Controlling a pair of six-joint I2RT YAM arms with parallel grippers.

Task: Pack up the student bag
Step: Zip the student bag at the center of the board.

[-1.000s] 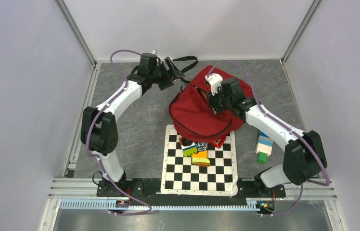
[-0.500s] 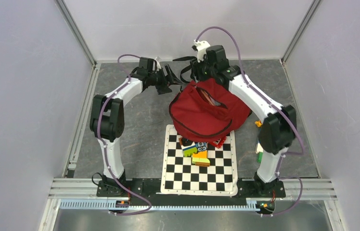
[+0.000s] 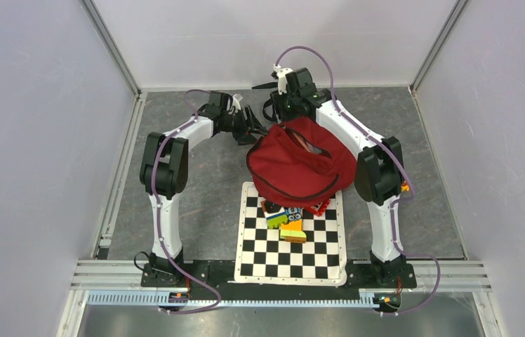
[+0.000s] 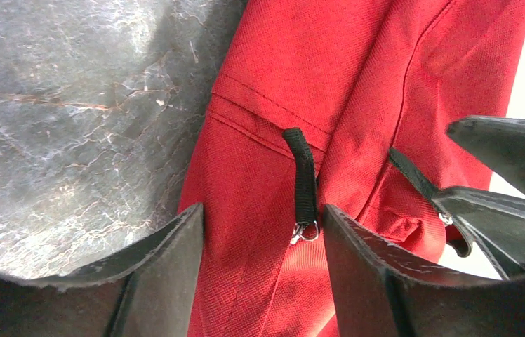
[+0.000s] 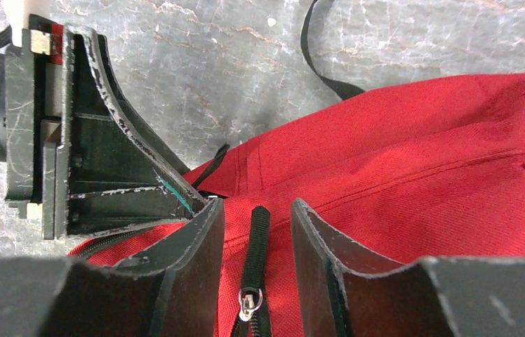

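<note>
student bag point(image 3: 295, 165) | left tool point(image 4: 263, 210) spread, astride zip pull point(image 4: 305, 179) | right tool point(image 5: 257, 207) spread, astride second pull point(image 5: 256, 246) | interior partly visible

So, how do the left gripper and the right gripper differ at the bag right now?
The left gripper has its jaws wider apart than the right gripper. The left gripper is at the left side of the bag; the right gripper is at its far edge. Both are open, and each has a black zipper pull between its jaws, not clamped.

High rear overview; both wrist cameras close above the student bag point(image 3: 295, 168)
</note>
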